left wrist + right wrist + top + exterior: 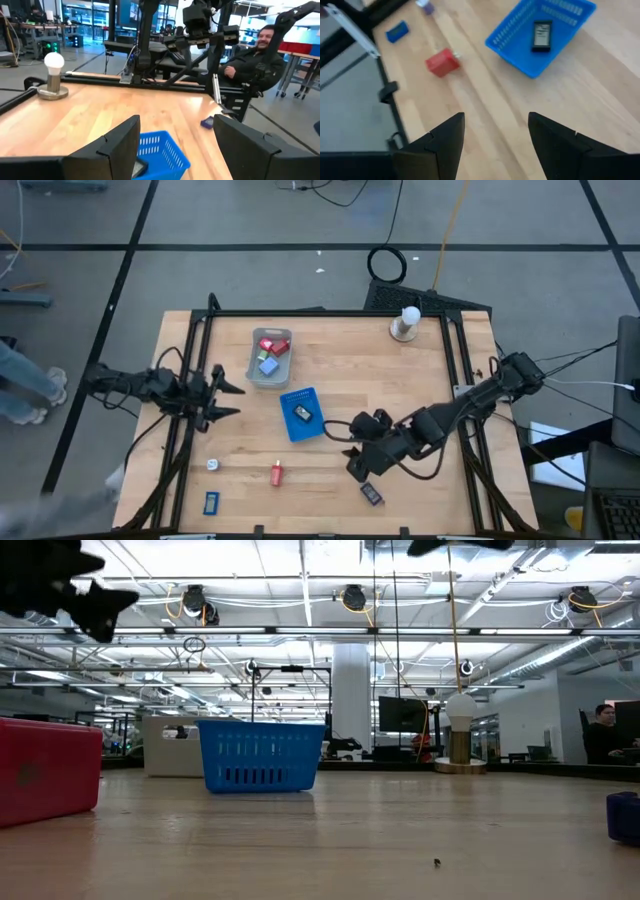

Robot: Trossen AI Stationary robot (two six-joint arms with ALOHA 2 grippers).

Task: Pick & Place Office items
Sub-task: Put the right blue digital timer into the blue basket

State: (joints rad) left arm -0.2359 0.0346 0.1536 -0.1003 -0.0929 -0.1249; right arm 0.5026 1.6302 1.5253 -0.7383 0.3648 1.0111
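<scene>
Small office items lie about the wooden table: a red piece [276, 473] [441, 63], a blue piece [211, 502] [397, 31], a white piece [212, 464] and a dark blue piece [372, 493]. A grey tray [252, 372] at the far left holds red and pale blue pieces. A blue basket [290, 400] [520, 47] holds a dark item [541, 35]. My left gripper [226, 398] [177, 150] stands open over the table's left edge, pointing level at the basket. My right gripper [347, 448] [495, 145] hangs open above bare wood right of the basket, slanting down.
A white knob on a round base [405, 323] [54, 75] stands at the far right. Black rails [190, 430] frame the table's sides. A person [255, 55] sits beyond the table's right side. Bare wood lies between the basket and the knob.
</scene>
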